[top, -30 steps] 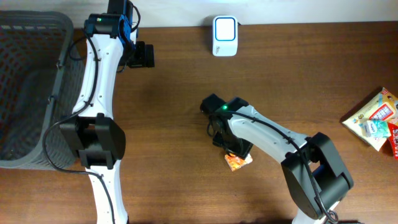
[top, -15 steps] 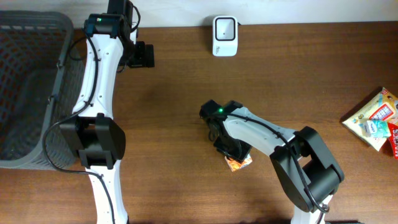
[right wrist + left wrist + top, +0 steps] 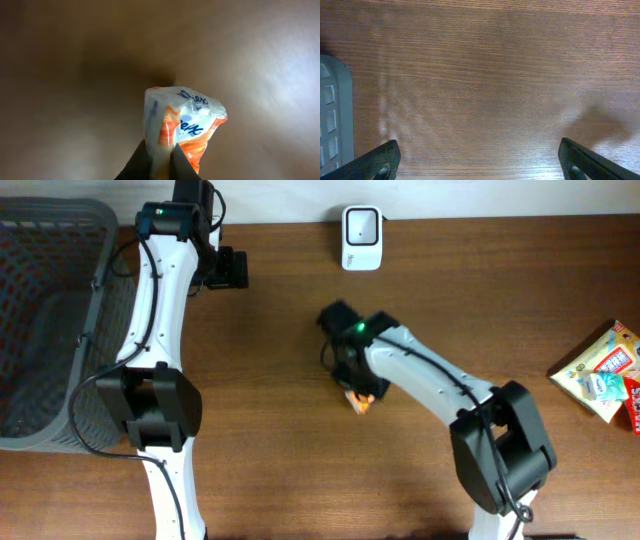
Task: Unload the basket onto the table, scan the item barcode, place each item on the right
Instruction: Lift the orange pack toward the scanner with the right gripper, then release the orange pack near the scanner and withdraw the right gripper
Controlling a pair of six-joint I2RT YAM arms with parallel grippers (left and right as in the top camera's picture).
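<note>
Right gripper (image 3: 161, 156) moved far w/ tissue pack (image 3: 182, 120) pinched tight, prob. bound for scanner (image 3: 361, 238). Left gripper (image 3: 480, 162) wide open, empty.

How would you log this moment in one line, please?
right tool: shut on orange-and-white plastic tissue packet | left tool: open, empty | white box-shaped scanner: not yet reached
</note>
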